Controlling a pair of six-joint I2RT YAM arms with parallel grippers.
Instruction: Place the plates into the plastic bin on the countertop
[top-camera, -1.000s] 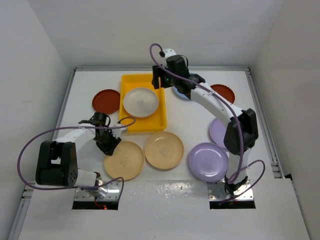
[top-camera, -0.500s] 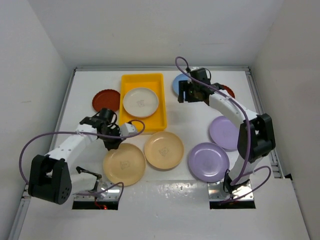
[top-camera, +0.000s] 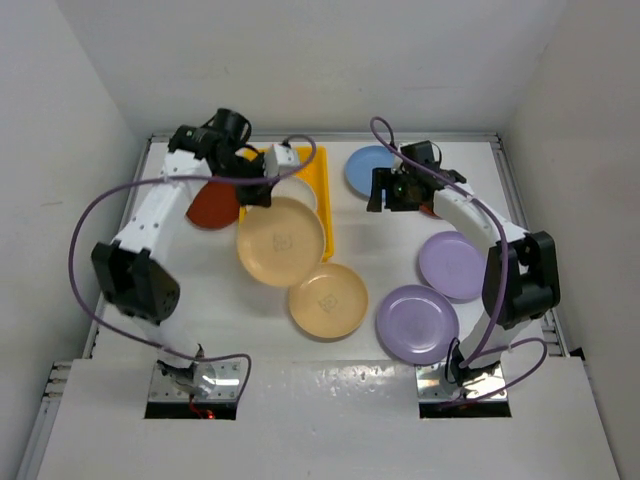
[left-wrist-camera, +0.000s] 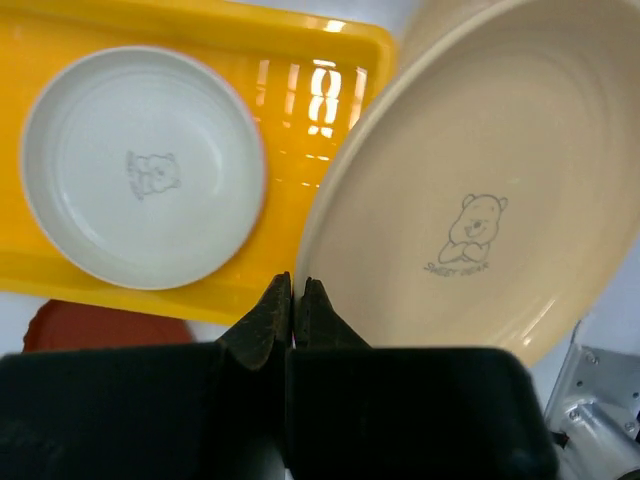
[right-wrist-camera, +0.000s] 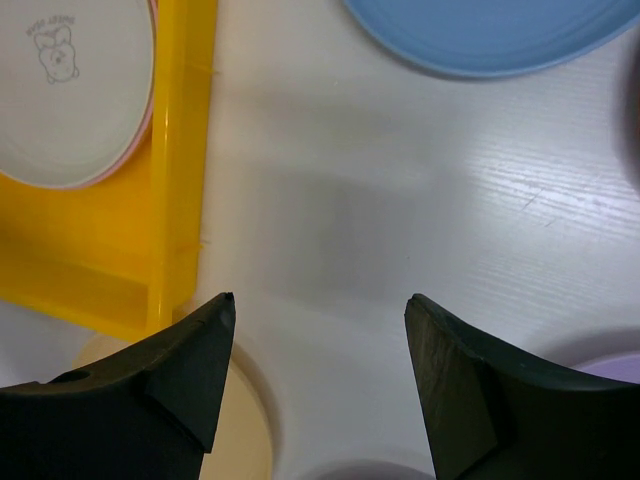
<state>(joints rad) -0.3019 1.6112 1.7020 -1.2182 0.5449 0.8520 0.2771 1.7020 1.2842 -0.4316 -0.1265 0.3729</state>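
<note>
My left gripper (top-camera: 262, 192) is shut on the rim of a tan plate (top-camera: 281, 241) and holds it lifted over the near part of the yellow plastic bin (top-camera: 322, 200). In the left wrist view the tan plate (left-wrist-camera: 480, 190) hangs beside a cream plate (left-wrist-camera: 140, 165) lying in the bin (left-wrist-camera: 300, 90), with the gripper (left-wrist-camera: 296, 290) pinching its edge. My right gripper (top-camera: 382, 190) is open and empty above the countertop (top-camera: 360, 235), between the bin and a light blue plate (top-camera: 368, 167). A second tan plate (top-camera: 328, 299) and two lilac plates (top-camera: 416, 322) (top-camera: 452, 264) lie on the countertop.
A dark red plate (top-camera: 212, 205) lies left of the bin, partly under my left arm. Another dark red plate (top-camera: 428, 208) is mostly hidden behind my right arm. White walls close the sides and back. Metal rails run along the countertop edges.
My left gripper has lifted the tan plate from the near left countertop and carried it up over the bin. My right gripper has drawn away from the bin to the right.
</note>
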